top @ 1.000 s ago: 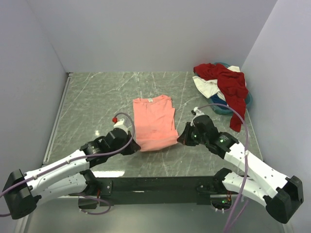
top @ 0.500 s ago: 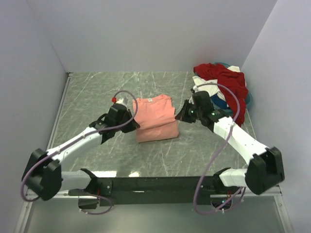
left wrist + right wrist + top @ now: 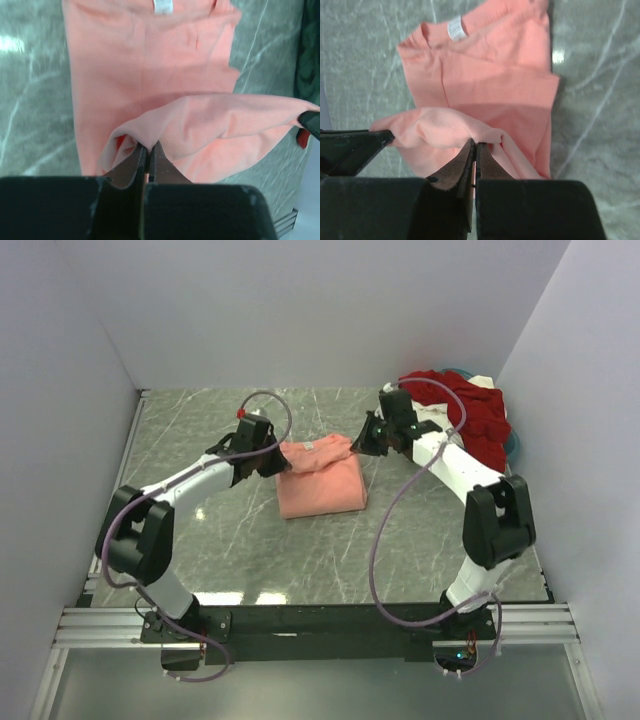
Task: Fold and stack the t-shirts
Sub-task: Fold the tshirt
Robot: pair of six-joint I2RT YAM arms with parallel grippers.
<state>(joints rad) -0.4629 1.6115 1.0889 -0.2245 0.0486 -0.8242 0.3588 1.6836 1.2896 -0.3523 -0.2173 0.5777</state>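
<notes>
Because a fold needs the lower edge brought over the upper half, the soft salmon-pink cotton t-shirt [image 3: 322, 485] is held by two corners of its hem, raised near the collar end while the rest lies flat in the middle of the grey-green marbled table [image 3: 200, 530]. The left gripper [image 3: 283, 462] is seen with its fingers pressed together on a pinch of pink cloth at one corner. The right gripper [image 3: 358, 443] is clamped likewise on the opposite corner, so that the hem is spanned between them and, by judgement, can be laid down straight. The layout is given by the top view: arms reaching in from both sides, and a heap topped by a crumpled dark red t-shirt [image 3: 475, 410] at the far right corner, apart from the pink one. What is hidden there is supplied by the wrist views: cloth nipped between closed tips, the slightly sagging span of fabric, and the small white neck label [image 3: 163, 6] at the collar, toward which the fold is judged to be heading.
</notes>
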